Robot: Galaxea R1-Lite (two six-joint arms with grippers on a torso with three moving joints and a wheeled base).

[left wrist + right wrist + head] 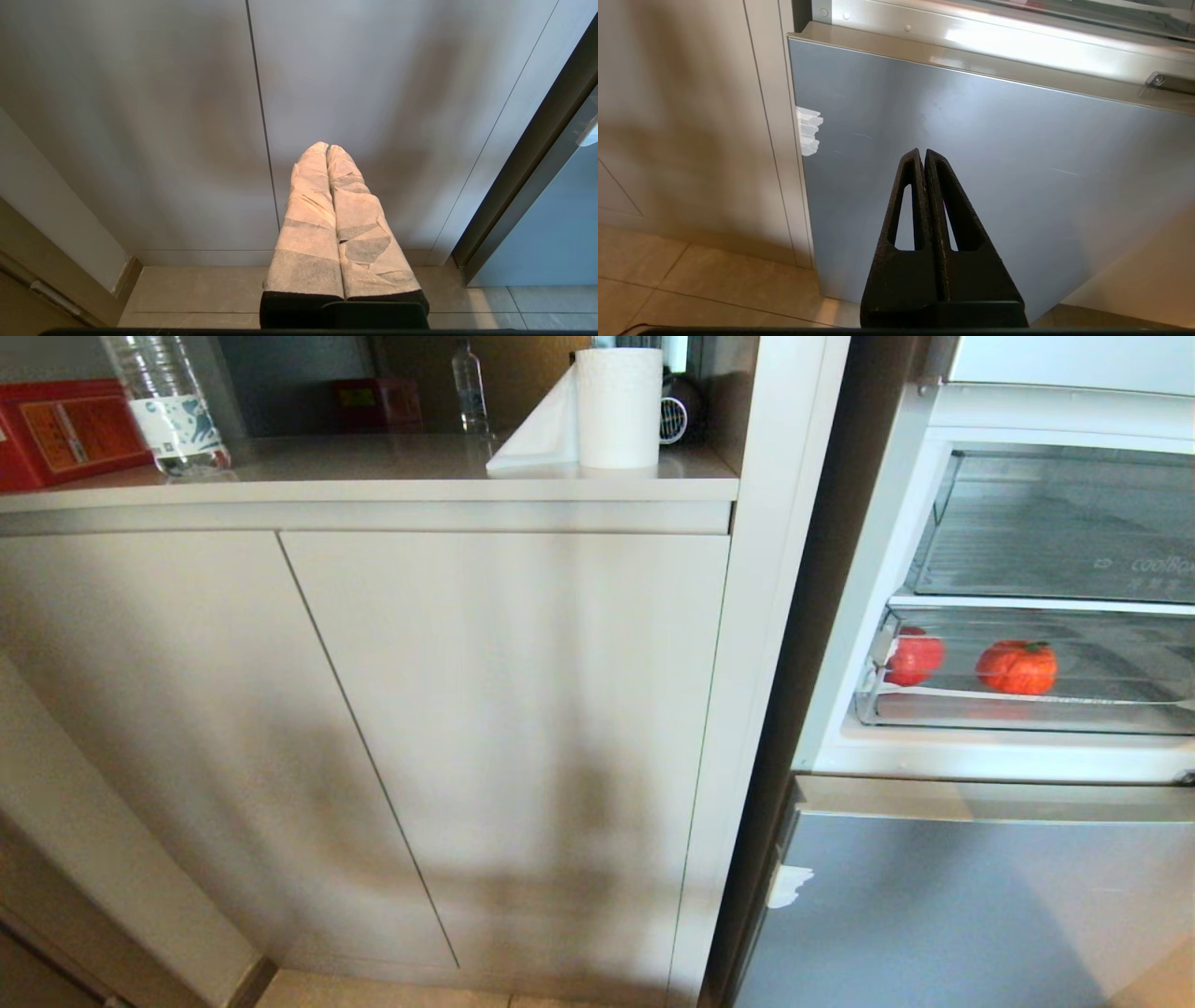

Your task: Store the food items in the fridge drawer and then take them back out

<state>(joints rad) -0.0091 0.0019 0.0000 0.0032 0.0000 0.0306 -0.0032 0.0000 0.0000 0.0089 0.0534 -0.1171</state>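
Head view shows neither arm, only two orange-red food items (1017, 667) lying in the clear fridge drawer (1027, 709) at far right, under a taller bin (1055, 523) lettered "coolBox". Left wrist view has the wrapped left pincer (327, 148) closed, empty, pointing at cabinet doors (187, 116). Right wrist view has the black right pincer (923, 154) closed, empty, facing the grey lower fridge door (1017, 163).

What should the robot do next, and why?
Probably raise the right gripper toward the fridge drawer. The orange-red food item and a red one lie inside it, while both arms hang low with jaws shut, the left gripper facing the cabinet.
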